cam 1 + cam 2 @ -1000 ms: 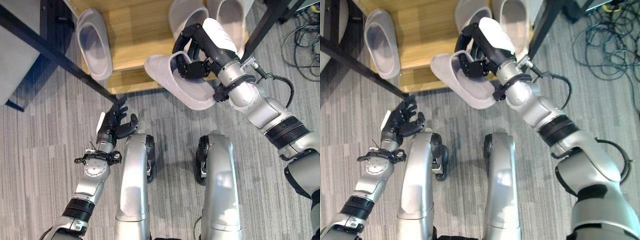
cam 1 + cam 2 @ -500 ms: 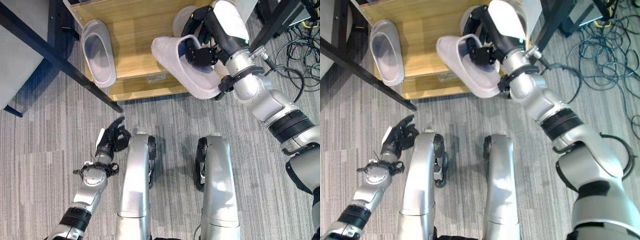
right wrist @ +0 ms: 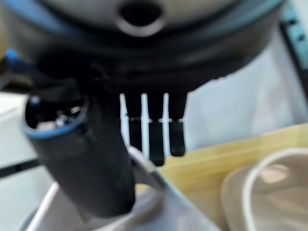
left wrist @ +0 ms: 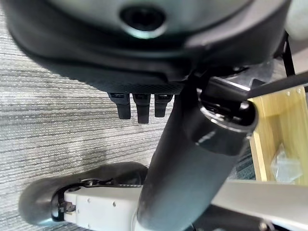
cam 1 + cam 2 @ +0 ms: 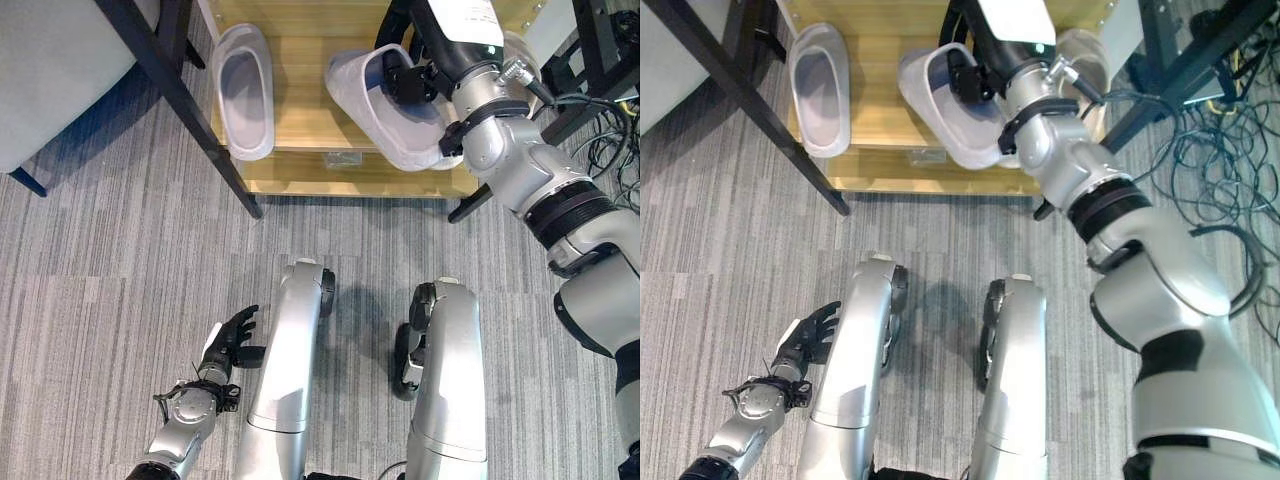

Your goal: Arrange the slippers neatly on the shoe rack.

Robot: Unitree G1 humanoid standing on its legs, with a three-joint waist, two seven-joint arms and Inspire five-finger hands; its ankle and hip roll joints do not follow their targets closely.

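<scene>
Slipper carried over the shoe rack

The right robot hand (image 5: 425,70) gripped a white slipper (image 5: 385,110) by its opening, holding it tilted above the wooden shoe rack (image 5: 300,100), probably to lay it beside the slipper at ten o'clock (image 5: 245,90). The left robot hand (image 5: 232,335) hung relaxed, open, at seven o'clock over the carpet.

We see pale grey, matt, smooth foam-like slippers (image 5: 243,90) on a light wooden shoe rack (image 5: 300,60) with a faint sheen; beneath lies rough grey striped carpet (image 5: 110,260); black matt metal frame legs (image 5: 180,95).
</scene>
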